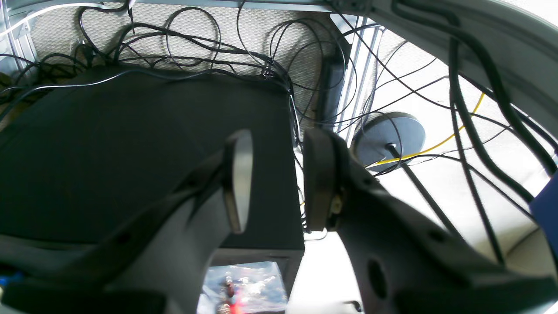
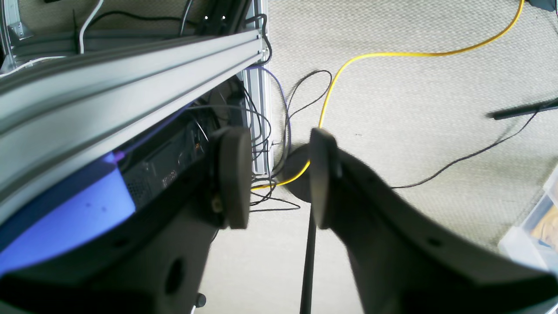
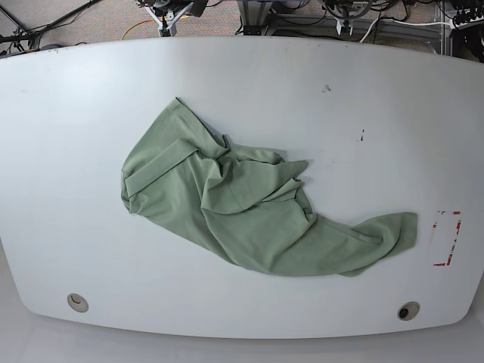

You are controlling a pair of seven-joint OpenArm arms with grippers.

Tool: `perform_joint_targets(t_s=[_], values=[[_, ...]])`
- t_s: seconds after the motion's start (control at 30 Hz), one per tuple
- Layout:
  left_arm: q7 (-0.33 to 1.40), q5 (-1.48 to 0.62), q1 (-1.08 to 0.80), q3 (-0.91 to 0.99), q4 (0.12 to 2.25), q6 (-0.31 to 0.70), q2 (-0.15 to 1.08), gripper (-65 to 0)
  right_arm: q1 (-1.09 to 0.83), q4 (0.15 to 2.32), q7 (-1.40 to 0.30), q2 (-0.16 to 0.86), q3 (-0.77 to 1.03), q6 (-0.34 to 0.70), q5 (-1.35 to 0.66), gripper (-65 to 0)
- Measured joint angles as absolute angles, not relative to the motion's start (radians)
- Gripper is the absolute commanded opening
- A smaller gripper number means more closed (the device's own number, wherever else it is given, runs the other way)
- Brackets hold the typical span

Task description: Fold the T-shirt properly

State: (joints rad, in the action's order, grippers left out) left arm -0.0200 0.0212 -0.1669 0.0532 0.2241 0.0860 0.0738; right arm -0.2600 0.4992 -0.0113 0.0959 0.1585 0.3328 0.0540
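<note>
The T-shirt (image 3: 249,208), pale sage green and wrinkled, lies crumpled across the middle of the white table (image 3: 91,98) in the base view. It runs from a bunched end at the left to a tail near the right front. Both arms show small at the top edge of the base view. In the left wrist view my left gripper (image 1: 279,179) stands open, nothing between its fingers, over the floor and a black box (image 1: 130,144). My right gripper (image 2: 278,179) is also open and empty, hanging beside an aluminium frame rail (image 2: 130,78) above carpet. No cloth appears in either wrist view.
A red-marked patch (image 3: 448,238) lies at the table's right edge, and two round holes (image 3: 76,302) sit along the front edge. Tangled black cables (image 1: 196,48), a yellow cable (image 2: 392,54) and a round stand base (image 1: 388,135) lie on the floor.
</note>
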Motion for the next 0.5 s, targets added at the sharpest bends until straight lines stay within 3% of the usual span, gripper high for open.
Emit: perform_joint_targets(t_s=[0.33,0.5], values=[[-0.042,0.018,-0.157,0.047,0.265,0.086,0.081,-47.3,-0.265,0.517,-0.007,0.094,0.163,0.334,0.053,-43.6],[-0.024,0.022,-0.144,0.067,0.184,0.079,0.073,-47.4,-0.254,0.476,-0.011,0.097,0.154,0.333,0.052,-43.6]])
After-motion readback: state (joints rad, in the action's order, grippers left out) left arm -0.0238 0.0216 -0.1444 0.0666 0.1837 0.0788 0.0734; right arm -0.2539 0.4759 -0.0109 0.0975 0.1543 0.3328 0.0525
